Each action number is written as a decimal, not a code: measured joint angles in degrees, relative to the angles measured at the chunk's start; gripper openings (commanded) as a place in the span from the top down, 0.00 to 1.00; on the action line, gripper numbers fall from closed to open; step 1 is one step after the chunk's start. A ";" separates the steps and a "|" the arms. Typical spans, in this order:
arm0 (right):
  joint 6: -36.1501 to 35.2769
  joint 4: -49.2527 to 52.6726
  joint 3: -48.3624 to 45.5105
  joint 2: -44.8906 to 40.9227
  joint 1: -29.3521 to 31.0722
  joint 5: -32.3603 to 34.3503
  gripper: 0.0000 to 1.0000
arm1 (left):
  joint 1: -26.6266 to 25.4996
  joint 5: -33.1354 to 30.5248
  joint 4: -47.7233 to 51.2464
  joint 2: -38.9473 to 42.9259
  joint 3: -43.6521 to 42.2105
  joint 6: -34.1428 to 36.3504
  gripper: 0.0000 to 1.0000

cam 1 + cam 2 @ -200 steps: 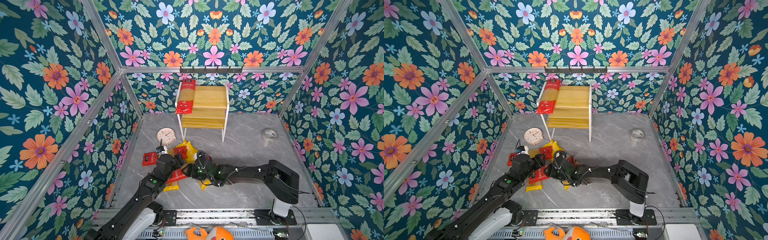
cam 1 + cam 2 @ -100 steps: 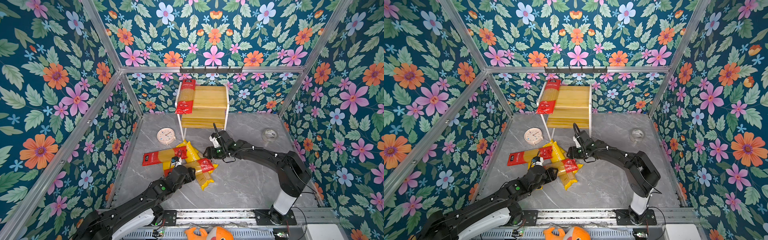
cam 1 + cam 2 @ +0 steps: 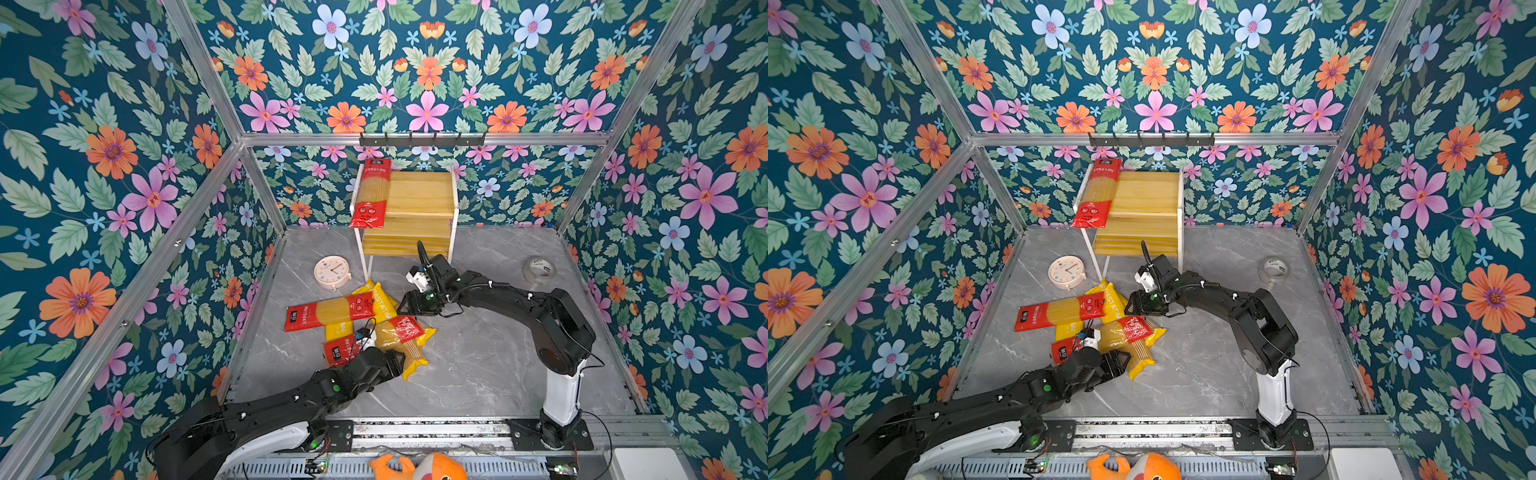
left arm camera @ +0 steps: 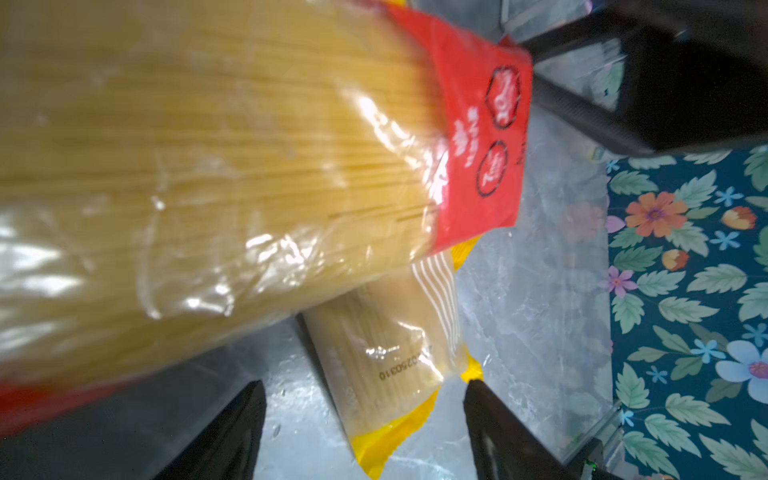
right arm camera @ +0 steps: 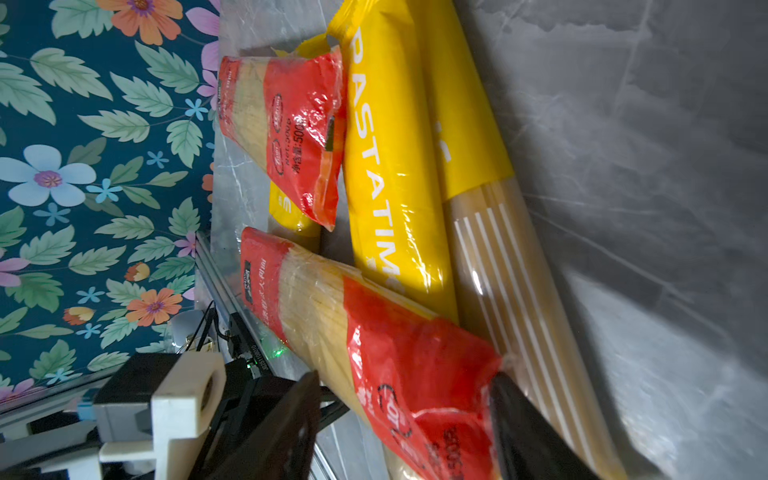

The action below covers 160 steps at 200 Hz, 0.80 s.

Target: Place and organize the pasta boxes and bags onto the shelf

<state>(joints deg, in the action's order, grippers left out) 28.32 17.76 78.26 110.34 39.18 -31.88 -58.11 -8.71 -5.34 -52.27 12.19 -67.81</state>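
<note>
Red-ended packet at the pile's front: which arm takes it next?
Right, likely: the right end effector, open, hovers with the red-ended packet between its jaws; the left end effector faces a yellow packet.

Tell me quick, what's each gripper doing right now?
Left gripper: open, holding nothing.
Right gripper: open, straddling the red-ended clear spaghetti packet, apparently not clamped.

left pincer (image 3: 395,360) and right pincer (image 3: 404,307) both low on outstretched arms, jaws wide apart
</note>
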 measured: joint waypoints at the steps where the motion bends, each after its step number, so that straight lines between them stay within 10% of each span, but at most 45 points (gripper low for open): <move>1: 0.00 -0.02 -0.09 -0.07 0.02 -0.04 0.37 | 0.02 -0.11 0.00 0.11 -0.07 -0.02 0.20; 88: 1.40 -1.97 -18.10 -12.72 4.94 -2.49 0.38 | 9.68 -5.44 0.66 2.51 2.16 3.80 0.21; 160: -6.99 9.40 -1.70 -6.91 4.15 6.91 0.38 | 9.09 -3.37 -0.74 8.50 -4.24 -1.38 0.25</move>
<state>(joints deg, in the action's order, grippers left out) 21.32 27.16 76.55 103.44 43.33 -24.97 -49.01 -12.08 -6.09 -43.77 7.94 -69.19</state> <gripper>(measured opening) 0.628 0.759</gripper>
